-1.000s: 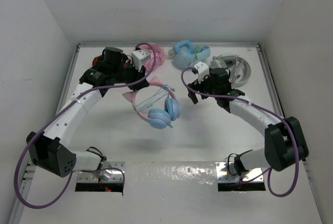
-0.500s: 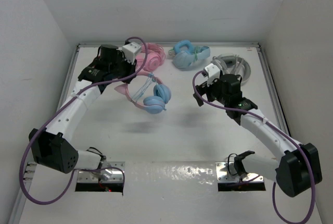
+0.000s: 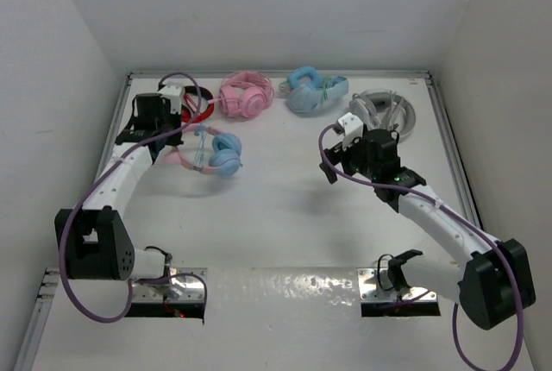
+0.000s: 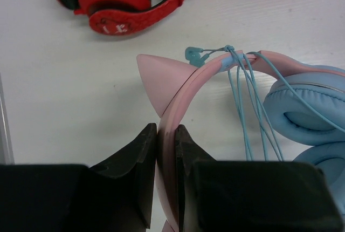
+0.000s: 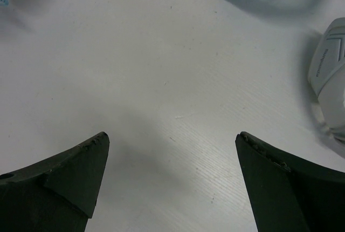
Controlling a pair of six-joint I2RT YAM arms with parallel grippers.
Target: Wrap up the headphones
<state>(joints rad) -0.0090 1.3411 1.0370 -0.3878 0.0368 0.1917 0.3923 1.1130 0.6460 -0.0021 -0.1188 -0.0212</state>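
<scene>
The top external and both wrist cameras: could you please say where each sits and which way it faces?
Top external: above and behind, looking down on the white table; left arm and right arm show.
Left wrist: looks down past the left end effector, shut on the pink cat-ear headphones with light blue cups.
Right wrist: looks down past the open right end effector at bare table.
Shared: top external and left wrist both show those headphones and the red-and-black headphones.
</scene>
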